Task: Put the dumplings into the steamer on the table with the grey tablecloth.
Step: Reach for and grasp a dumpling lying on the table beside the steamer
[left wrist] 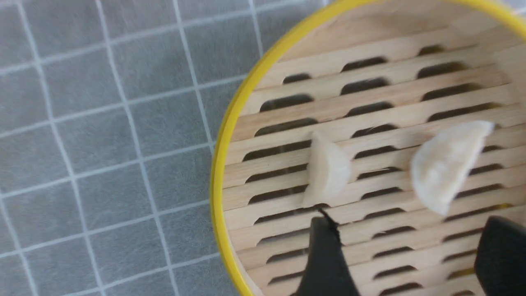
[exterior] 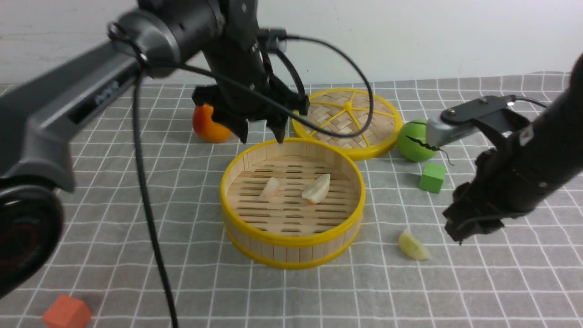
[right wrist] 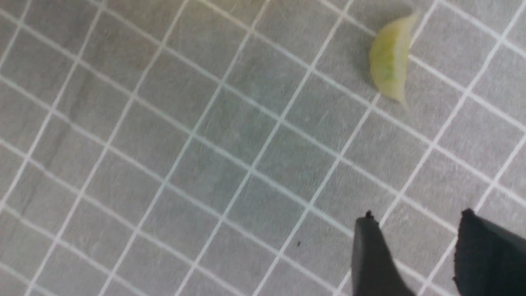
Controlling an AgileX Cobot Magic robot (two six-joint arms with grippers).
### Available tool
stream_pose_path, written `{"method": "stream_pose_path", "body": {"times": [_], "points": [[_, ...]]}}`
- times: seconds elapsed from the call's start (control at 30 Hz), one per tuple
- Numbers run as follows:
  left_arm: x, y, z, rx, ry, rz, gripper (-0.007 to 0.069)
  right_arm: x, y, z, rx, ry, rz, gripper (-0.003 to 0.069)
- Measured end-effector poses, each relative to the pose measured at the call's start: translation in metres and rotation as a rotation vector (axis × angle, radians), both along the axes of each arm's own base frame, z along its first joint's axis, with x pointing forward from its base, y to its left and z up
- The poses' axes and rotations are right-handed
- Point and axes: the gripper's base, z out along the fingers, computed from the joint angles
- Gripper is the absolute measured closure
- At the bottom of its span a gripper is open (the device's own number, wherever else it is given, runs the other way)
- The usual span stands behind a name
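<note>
Right: left gripper (exterior: 263, 133) fingers wide, empty, above steamer (exterior: 291, 240) far rim. Right gripper (exterior: 462, 232) fingers apart, empty. Two dumplings (exterior: 317, 189) on steamer floor; third dumpling (exterior: 413, 246) on cloth (exterior: 136, 191), near right gripper.

The steamer (exterior: 291, 250) stands open at the top, its slatted floor bare along the near side, with a small dumpling (exterior: 270, 187) and a larger dumpling (exterior: 317, 188) lying apart near the middle and the left gripper (exterior: 262, 135) hanging over the far rim, jaws apart. A third dumpling (exterior: 413, 246) lies on bare worktop (exterior: 114, 273) right of the steamer, reachable from above and from the near side, with the right gripper (right wrist: 416, 213), jaws apart, near it on the right. A green cube (exterior: 432, 177), a green fruit (exterior: 413, 141) and a flat lid (exterior: 364, 152) crowd the far side, and a black cable (exterior: 147, 205) crosses the worktop left of the steamer.
</note>
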Motion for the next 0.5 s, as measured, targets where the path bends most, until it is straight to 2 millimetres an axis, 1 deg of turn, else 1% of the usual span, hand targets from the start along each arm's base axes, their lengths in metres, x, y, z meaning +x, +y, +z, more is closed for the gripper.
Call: {"method": "stream_pose_path", "body": {"times": [0.03, 0.07, 0.1, 0.13, 0.17, 0.23, 0.27, 0.3, 0.33, 0.37, 0.4, 0.43, 0.47, 0.5], "points": [[-0.008, 0.004, 0.017, -0.012, -0.032, -0.001, 0.0193, 0.011, 0.003, -0.007, -0.005, 0.003, -0.001, 0.0267], [-0.014, 0.007, 0.030, -0.020, -0.055, -0.001, 0.0209, 0.017, 0.005, -0.010, -0.007, 0.003, -0.002, 0.0244], [-0.023, 0.013, 0.047, -0.029, -0.091, -0.001, 0.0241, 0.027, 0.008, -0.019, -0.011, 0.012, -0.002, 0.0204], [-0.027, 0.015, 0.055, -0.035, -0.108, 0.000, 0.0260, 0.032, 0.009, -0.022, -0.012, 0.014, -0.004, 0.0186], [-0.036, 0.020, 0.071, -0.045, -0.145, 0.002, 0.0303, 0.042, 0.012, -0.035, -0.017, 0.027, -0.007, 0.0151], [-0.050, 0.028, 0.089, -0.058, -0.181, 0.004, 0.0386, 0.054, 0.016, -0.053, -0.025, 0.048, -0.010, 0.0121], [-0.057, 0.031, 0.095, -0.062, -0.191, 0.005, 0.0431, 0.059, 0.017, -0.062, -0.030, 0.059, -0.011, 0.0114], [-0.058, 0.032, 0.096, -0.062, -0.192, 0.005, 0.0440, 0.060, 0.017, -0.064, -0.031, 0.061, -0.011, 0.0113], [-0.064, 0.035, 0.099, -0.064, -0.196, 0.005, 0.0484, 0.064, 0.018, -0.071, -0.036, 0.070, -0.010, 0.0111], [-0.075, 0.040, 0.102, -0.061, -0.189, 0.005, 0.0560, 0.070, 0.020, -0.085, -0.046, 0.081, -0.004, 0.0111], [-0.082, 0.044, 0.104, -0.061, -0.189, 0.005, 0.0591, 0.072, 0.021, -0.093, -0.052, 0.094, -0.002, 0.0113], [-0.083, 0.044, 0.102, -0.057, -0.181, 0.005, 0.0599, 0.073, 0.021, -0.094, -0.052, 0.093, -0.002, 0.0115], [-0.095, 0.050, 0.100, -0.047, -0.163, 0.003, 0.0639, 0.076, 0.021, -0.105, -0.059, 0.108, 0.001, 0.0127], [-0.105, 0.055, 0.100, -0.042, -0.155, 0.002, 0.0638, 0.077, 0.022, -0.111, -0.063, 0.117, 0.003, 0.0146]]}}
